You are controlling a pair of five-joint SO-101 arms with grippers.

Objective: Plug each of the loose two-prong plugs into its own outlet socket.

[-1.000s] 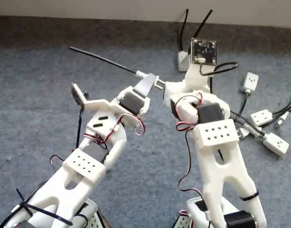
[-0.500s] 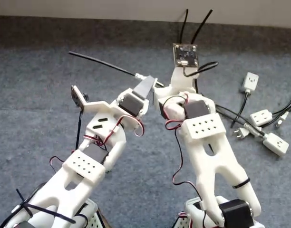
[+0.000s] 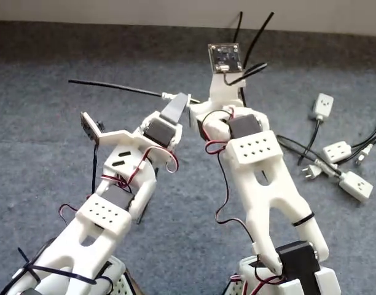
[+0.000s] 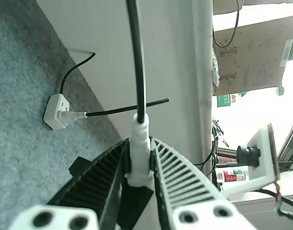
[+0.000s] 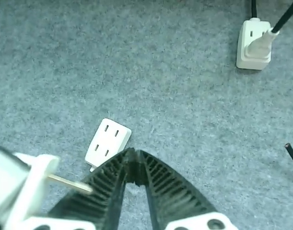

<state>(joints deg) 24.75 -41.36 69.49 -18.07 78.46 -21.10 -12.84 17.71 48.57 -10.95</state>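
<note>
Plug (image 4: 139,167), white on a black cable (image 4: 137,57), is clamped tight in my left gripper (image 4: 140,142), off the grey carpet (image 3: 47,123) that runs to a pale wall (image 3: 145,11). My right gripper (image 5: 133,165) is closed and empty, its tip just beside that plug. Farther right lie sockets (image 3: 337,152) and a loose plug (image 3: 308,173).

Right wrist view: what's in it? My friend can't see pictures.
The robot's black tool, pinched shut, hangs in front of a white socket on grey carpet. A white plug with a metal prong pokes in beside it; farther off, another socket is already plugged in.
</note>
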